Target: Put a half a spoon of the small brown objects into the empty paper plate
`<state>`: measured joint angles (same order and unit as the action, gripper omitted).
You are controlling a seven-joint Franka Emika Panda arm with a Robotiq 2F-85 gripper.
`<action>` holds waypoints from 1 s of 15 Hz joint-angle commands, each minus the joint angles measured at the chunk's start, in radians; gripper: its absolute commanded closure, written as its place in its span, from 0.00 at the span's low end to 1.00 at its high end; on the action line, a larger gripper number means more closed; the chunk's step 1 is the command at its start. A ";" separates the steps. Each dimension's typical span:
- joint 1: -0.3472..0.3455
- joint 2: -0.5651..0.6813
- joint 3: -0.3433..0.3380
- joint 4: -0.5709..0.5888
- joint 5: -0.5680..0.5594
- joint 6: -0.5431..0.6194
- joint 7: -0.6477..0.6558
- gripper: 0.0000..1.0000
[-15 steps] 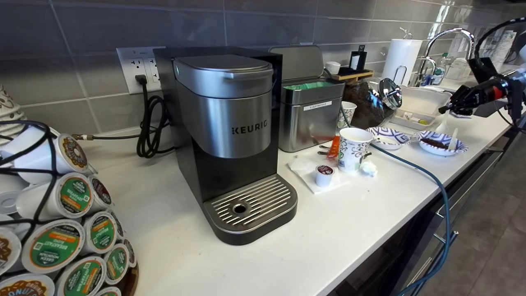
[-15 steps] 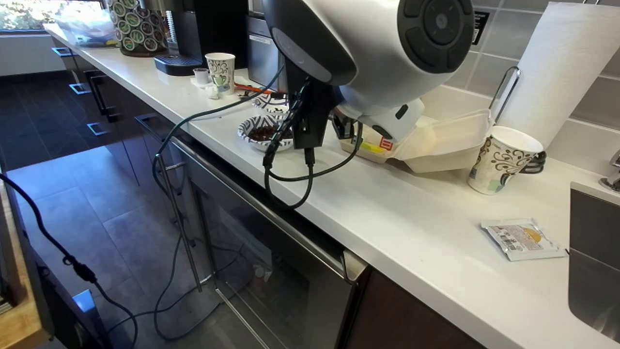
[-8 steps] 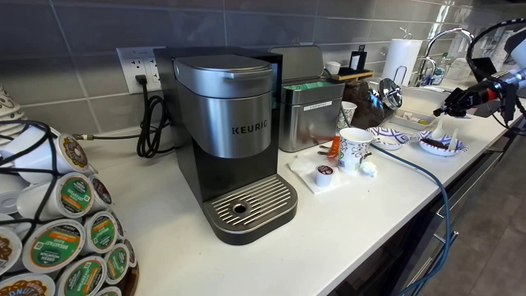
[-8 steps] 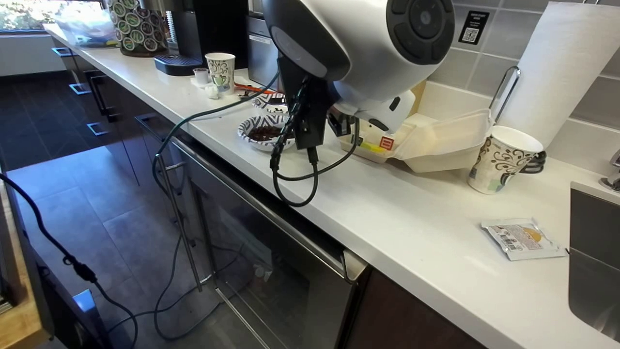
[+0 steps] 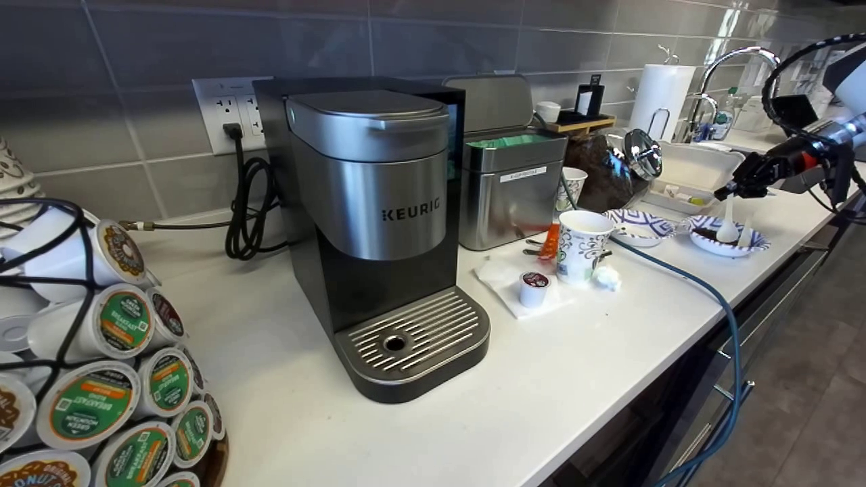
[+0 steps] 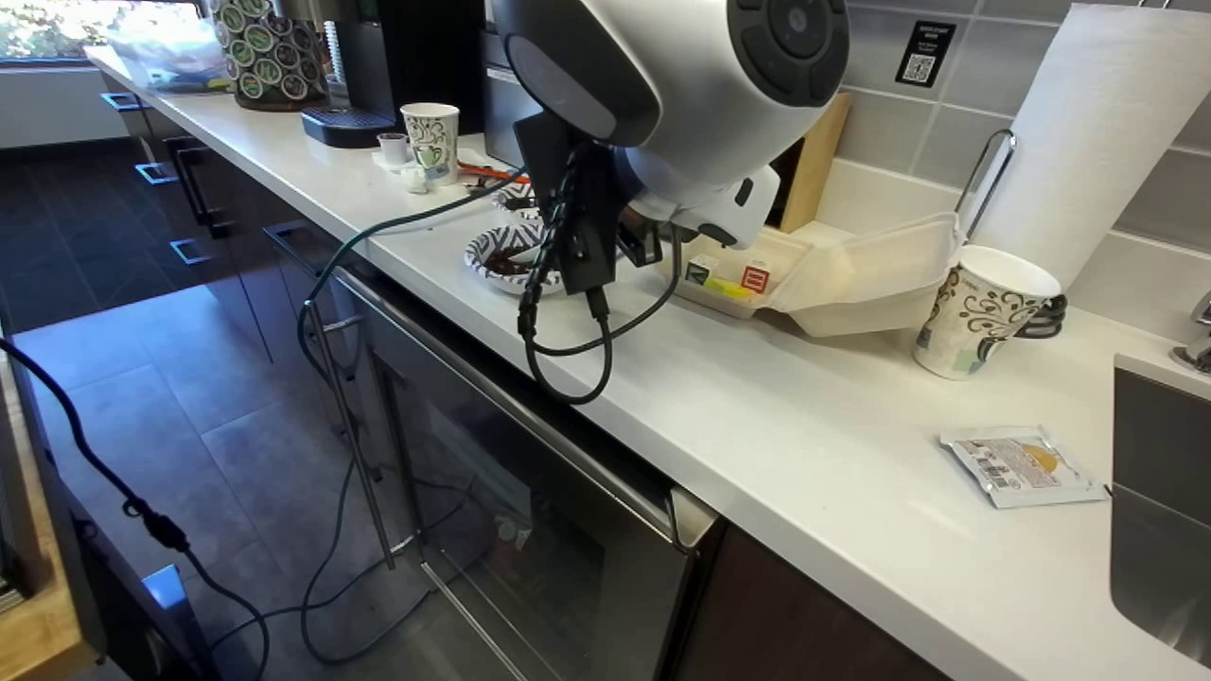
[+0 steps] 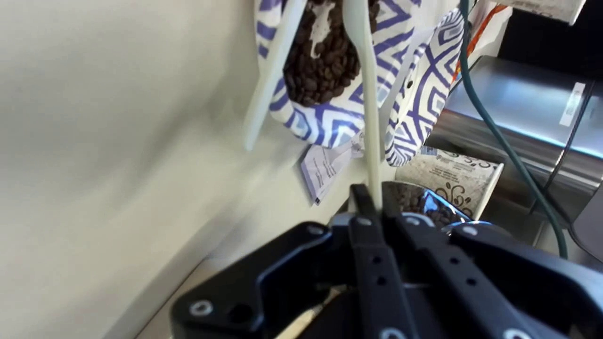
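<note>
My gripper (image 7: 374, 195) is shut on the handle of a white spoon (image 7: 370, 89); it also shows in an exterior view (image 5: 724, 192). The spoon (image 5: 728, 231) points down, its bowl at the coffee beans in a blue-patterned paper plate (image 5: 731, 251). The small brown objects are coffee beans (image 7: 320, 75); the spoon's tip is cut off in the wrist view. A second white utensil (image 7: 268, 84) leans over that plate's rim. The other patterned paper plate (image 5: 639, 230) stands beside it, also in the wrist view (image 7: 426, 89), with a few dark specks in it.
A jar of beans (image 5: 599, 169) lies behind the plates, near an open takeaway box (image 6: 851, 284). A paper cup (image 5: 583, 247), a coffee pod (image 5: 534, 289) and a coffee maker (image 5: 399, 237) stand along the counter. A cable (image 5: 697, 274) crosses the counter's edge.
My gripper has moved over the bean plate and lowered. The spoon has gone from above the plate down to the beans. The plates have not moved.
</note>
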<state>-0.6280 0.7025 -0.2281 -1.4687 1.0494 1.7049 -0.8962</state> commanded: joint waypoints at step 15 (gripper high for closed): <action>0.076 -0.208 -0.021 -0.253 0.105 0.456 -0.065 0.00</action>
<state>-0.5748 0.5484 -0.2378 -1.6562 1.1133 2.0392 -0.9505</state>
